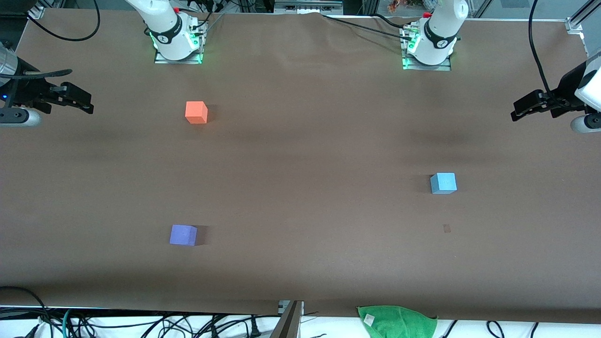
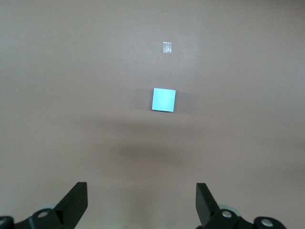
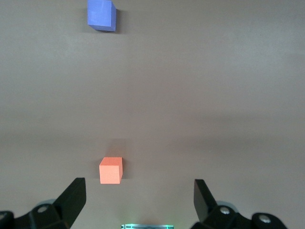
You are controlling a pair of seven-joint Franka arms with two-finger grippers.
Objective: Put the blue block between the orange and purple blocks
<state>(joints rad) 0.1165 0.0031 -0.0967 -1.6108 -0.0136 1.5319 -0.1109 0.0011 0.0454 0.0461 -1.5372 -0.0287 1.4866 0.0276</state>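
Note:
The blue block (image 1: 443, 183) sits on the brown table toward the left arm's end; it also shows in the left wrist view (image 2: 164, 99). The orange block (image 1: 196, 112) and the purple block (image 1: 183, 234) sit toward the right arm's end, far apart, with the purple one nearer to the front camera. Both show in the right wrist view, orange (image 3: 111, 170) and purple (image 3: 101, 14). My left gripper (image 1: 516, 112) (image 2: 141, 195) is open and empty, high over its end of the table. My right gripper (image 1: 88, 105) (image 3: 139, 193) is open and empty, high over its own end.
A small tape mark (image 1: 446, 228) lies on the table nearer to the front camera than the blue block. A green cloth (image 1: 396, 321) and a metal bracket (image 1: 288, 321) sit at the table's front edge, among cables.

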